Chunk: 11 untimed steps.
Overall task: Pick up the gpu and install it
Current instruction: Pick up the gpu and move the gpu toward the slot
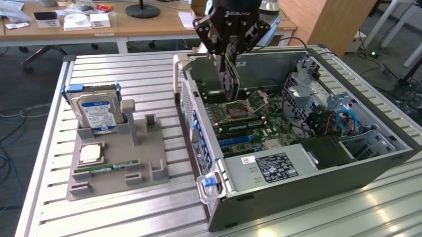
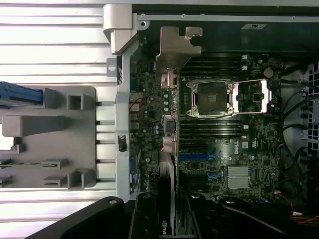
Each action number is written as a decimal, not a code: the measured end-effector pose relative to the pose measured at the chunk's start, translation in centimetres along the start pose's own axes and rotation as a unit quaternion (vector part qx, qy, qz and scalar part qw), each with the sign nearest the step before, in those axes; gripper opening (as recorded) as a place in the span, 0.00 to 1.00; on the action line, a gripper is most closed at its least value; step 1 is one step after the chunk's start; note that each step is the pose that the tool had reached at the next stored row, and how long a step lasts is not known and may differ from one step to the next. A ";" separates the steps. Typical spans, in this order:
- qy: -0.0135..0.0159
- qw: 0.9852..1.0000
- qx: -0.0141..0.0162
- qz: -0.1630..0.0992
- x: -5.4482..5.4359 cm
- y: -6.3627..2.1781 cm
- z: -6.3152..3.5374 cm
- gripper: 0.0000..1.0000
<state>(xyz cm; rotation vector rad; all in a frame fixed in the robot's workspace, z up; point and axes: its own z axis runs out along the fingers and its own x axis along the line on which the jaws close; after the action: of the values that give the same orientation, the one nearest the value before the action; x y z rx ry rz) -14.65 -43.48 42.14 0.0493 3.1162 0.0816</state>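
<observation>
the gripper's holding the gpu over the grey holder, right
Not quite. The gripper holds the gpu over the open computer case, above its motherboard, not over the grey holder. The exterior view shows this.

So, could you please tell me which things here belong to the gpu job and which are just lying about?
In the job: the gripper, shut on the gpu; the open computer case below it.
Lying about: the hard drive, the memory stick and the square chip, on the grey holder tray.
</observation>
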 end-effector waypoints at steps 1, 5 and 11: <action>0.000 1.000 0.000 0.000 -0.3 0.01 0.01 0.26; 0.000 1.000 0.000 0.000 -1.4 0.05 0.03 0.26; 0.000 1.000 0.000 0.000 -2.8 0.11 0.07 0.26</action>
<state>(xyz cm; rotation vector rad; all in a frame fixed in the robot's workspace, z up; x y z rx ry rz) -11.85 -43.46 42.14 0.0494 3.1162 0.0818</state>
